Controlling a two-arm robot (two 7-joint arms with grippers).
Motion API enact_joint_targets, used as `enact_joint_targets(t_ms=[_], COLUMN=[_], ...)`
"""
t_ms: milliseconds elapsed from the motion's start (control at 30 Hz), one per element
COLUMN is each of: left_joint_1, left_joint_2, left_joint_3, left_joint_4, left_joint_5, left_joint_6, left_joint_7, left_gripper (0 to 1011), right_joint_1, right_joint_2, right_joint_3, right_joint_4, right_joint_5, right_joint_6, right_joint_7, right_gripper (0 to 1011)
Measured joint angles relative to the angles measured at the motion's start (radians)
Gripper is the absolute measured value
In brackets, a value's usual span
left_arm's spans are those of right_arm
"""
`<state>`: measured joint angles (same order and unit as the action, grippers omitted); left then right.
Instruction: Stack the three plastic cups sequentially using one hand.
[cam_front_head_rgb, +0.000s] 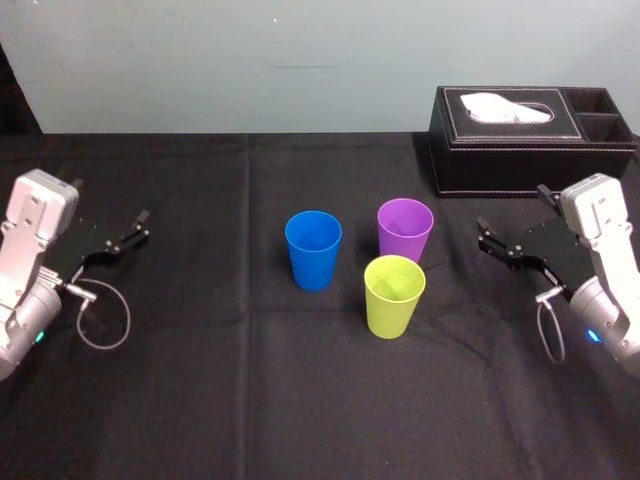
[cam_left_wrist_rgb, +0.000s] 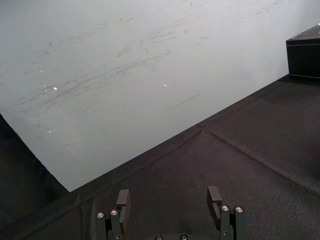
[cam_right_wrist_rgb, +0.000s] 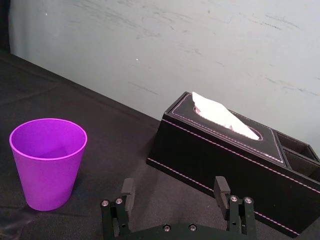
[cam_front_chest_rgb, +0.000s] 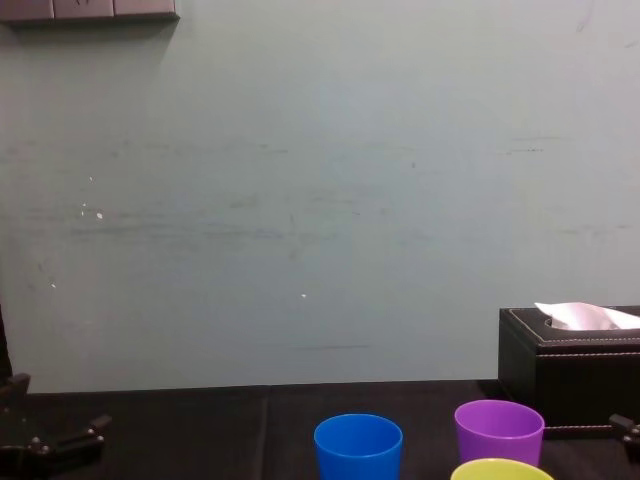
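1. Three cups stand upright and unstacked, mouths up, near the middle of the table. There is one of each colour.
2. Taking the head view as a clock face centred on the group, the blue cup (cam_front_head_rgb: 313, 248) is at 9 o'clock. The purple cup (cam_front_head_rgb: 405, 229) is at 1 o'clock and the yellow-green cup (cam_front_head_rgb: 394, 295) at 5 o'clock.
3. The blue cup stands apart from the other two. The purple and yellow-green cups are just beside each other, and I cannot tell whether they touch.
4. There are two grippers, one on each side of the cups and well apart from them.
5. The right gripper (cam_front_head_rgb: 487, 236) hovers at 3 o'clock from the cups, pointing toward the back of the table. Its two fingers are spread with nothing between them. The purple cup is the nearest cup to it.
6. The left gripper (cam_front_head_rgb: 135, 230) hovers at 9 o'clock, near the table's left edge. Its two fingers are also spread apart and empty.
7. One black tissue box (cam_front_head_rgb: 530, 140) sits at 2 o'clock from the cups, at the back right of the table. One white tissue (cam_front_head_rgb: 505, 106) pokes out of its top.
8. One black cloth (cam_front_head_rgb: 200, 400) covers the table.
9. One pale wall (cam_front_head_rgb: 300, 60) rises behind the table.
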<state>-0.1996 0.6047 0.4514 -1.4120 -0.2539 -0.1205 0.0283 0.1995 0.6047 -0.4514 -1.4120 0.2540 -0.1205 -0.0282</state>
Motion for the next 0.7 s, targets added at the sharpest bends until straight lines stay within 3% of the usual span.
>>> enact_joint_targets(t_ms=[700], left_joint_1=[0.000], left_joint_2=[0.000], left_joint_3=[0.000], left_joint_4=[0.000], left_joint_5=[0.000], left_joint_6=[0.000], left_joint_7=[0.000], left_gripper=[1011], right_joint_1=[0.000], right_joint_2=[0.000], right_joint_3=[0.000], right_joint_4=[0.000], right_joint_5=[0.000], right_joint_6=[0.000], right_joint_7=[0.000], right_gripper=[1004])
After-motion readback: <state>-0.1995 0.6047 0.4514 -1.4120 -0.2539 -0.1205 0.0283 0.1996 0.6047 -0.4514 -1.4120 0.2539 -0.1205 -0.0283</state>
